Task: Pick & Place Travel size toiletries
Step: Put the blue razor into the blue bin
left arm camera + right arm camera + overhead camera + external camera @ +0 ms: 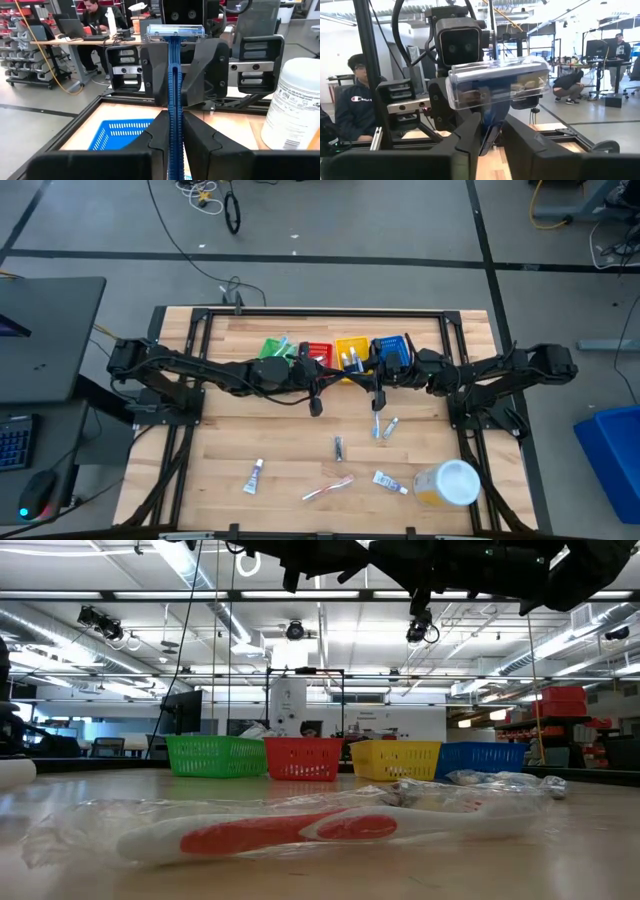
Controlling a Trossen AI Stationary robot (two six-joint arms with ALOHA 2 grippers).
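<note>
Both arms reach level toward each other above the middle of the table, in front of the baskets. My left gripper [175,120] [325,378] and my right gripper [491,122] [372,378] face each other, and both are shut on one blue razor [175,75]. Its head, under a clear cap [495,82], stands above the fingers. On the table lie another razor [338,447], small tubes [255,475] [391,482] [389,427] and wrapped toothbrushes [328,488] [377,425]. One wrapped toothbrush [290,830] fills the low view. My left gripper pinches the razor's blue handle [175,135] between its two fingers, coming level from the table's left. The razor is lifted clear, its head [175,32] up. My right gripper has the same handle [489,132] between its two fingers, coming level from the table's right; the capped head rises above them.
Green [275,348], red [318,352], yellow [350,352] and blue [392,350] baskets stand in a row at the far side, just behind the grippers. A large white-lidded yellow jar [447,483] lies near the right near corner. People sit and crouch in the room beyond.
</note>
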